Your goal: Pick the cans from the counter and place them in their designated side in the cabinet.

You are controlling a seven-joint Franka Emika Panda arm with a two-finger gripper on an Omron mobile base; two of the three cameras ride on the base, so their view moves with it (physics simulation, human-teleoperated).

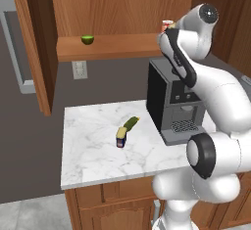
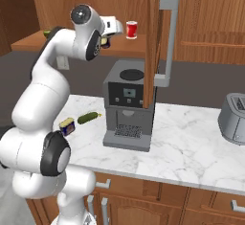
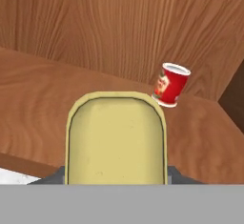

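Note:
One can [image 3: 116, 139], its yellow top facing the hand camera, sits in my gripper [image 3: 116, 173], which is shut on it. In the right base view the gripper [image 2: 106, 39] holds it up over the right part of the cabinet shelf [image 2: 128, 50], left of a red-and-white can [image 2: 131, 29] [image 3: 170, 85]. The shelf [image 3: 33, 108] and wood-grain back panel lie behind the held can. A second blue-and-yellow can [image 1: 121, 138] [image 2: 67, 125] lies on the white marble counter [image 1: 93, 155], close to a green pickle [image 1: 131, 123] [image 2: 88, 118].
A dark coffee machine [image 1: 171, 104] [image 2: 127, 106] stands on the counter below the shelf. A green lime half [image 1: 87, 39] rests on the shelf's left part. The open cabinet door [image 2: 154, 32] with its grey handle hangs over the machine. A toaster [image 2: 234, 118] sits far right.

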